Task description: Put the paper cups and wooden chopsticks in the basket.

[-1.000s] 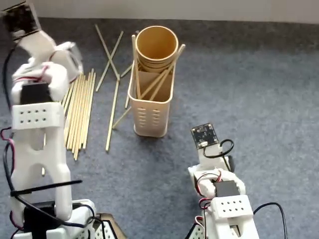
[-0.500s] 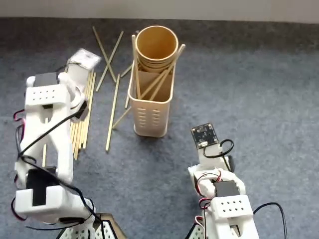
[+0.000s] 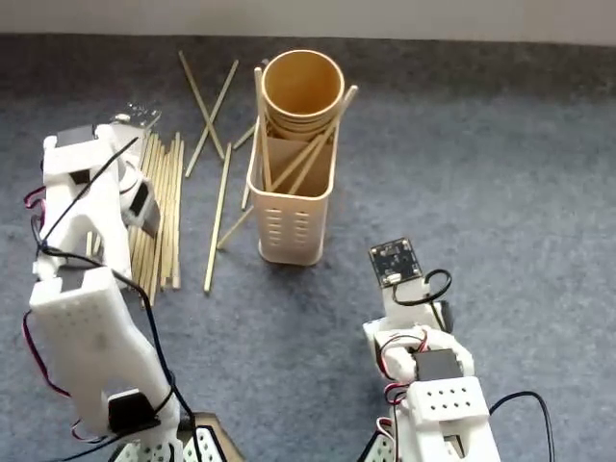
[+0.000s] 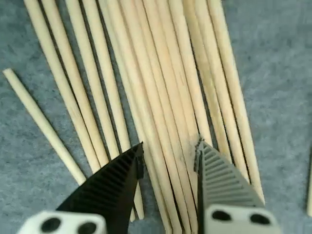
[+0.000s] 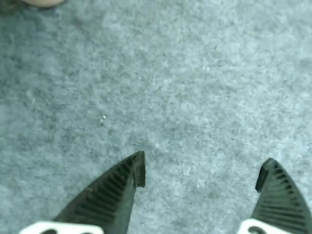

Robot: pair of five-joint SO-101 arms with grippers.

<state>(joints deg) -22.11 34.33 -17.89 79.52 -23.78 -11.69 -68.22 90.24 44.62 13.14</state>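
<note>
1. Chopsticks lie as a loose bundle side by side on the grey carpet, at the left of the table, with their near ends beside the left arm.
2. Right gripper: released, jaws wide apart, over bare carpet. Right arm sits at the near edge, to the near right of the basket.
3. Left gripper: released, nothing grasped. It hangs over the bundle, and several sticks run between its two tips. Contact with the sticks cannot be told.
4. Single chopstick lies on the carpet between the bundle and the basket.
5. Basket stands upright mid-table. Paper cups sit stacked in its far end, open side up. Leaning chopsticks stand in it too, tips above the rim.
6. Crossed chopsticks lie scattered on the carpet beyond the bundle, to the far left of the basket.
</note>
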